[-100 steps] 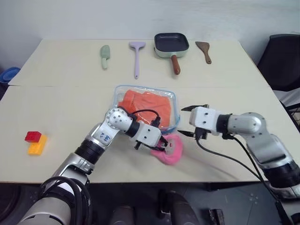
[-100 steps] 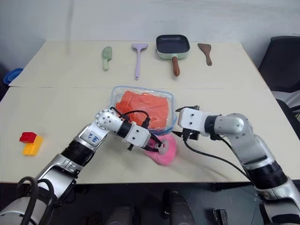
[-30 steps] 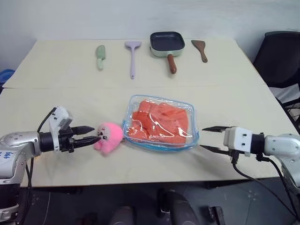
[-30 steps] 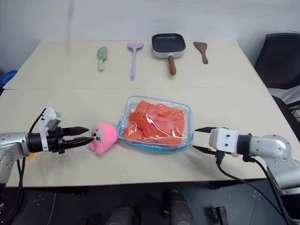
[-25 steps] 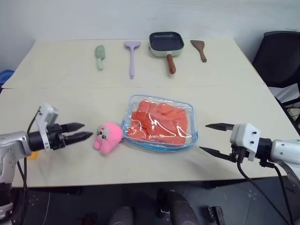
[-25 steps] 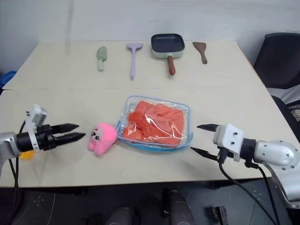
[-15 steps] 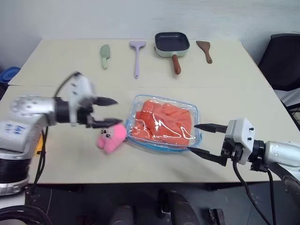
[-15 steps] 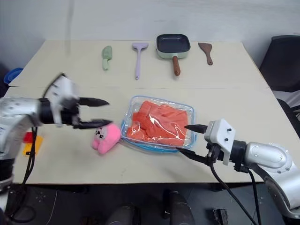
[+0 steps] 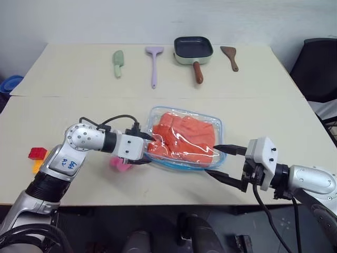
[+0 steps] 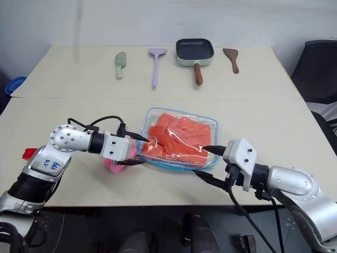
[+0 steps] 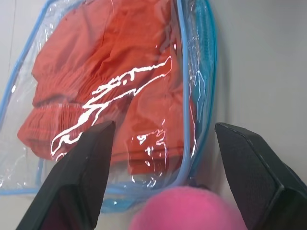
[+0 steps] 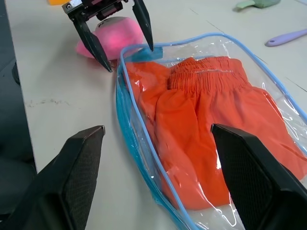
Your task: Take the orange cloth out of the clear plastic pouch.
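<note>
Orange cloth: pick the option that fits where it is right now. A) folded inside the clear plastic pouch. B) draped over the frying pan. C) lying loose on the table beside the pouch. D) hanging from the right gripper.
A, the orange cloth lies folded inside the clear plastic pouch, seen through its glossy wall, while the left gripper and the right gripper stand open at the pouch's two ends.

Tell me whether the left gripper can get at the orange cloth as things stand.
Probably not directly. The left gripper stands open at the clear plastic pouch rim, but the orange cloth lies wholly inside the plastic; the pouch looks closed.
</note>
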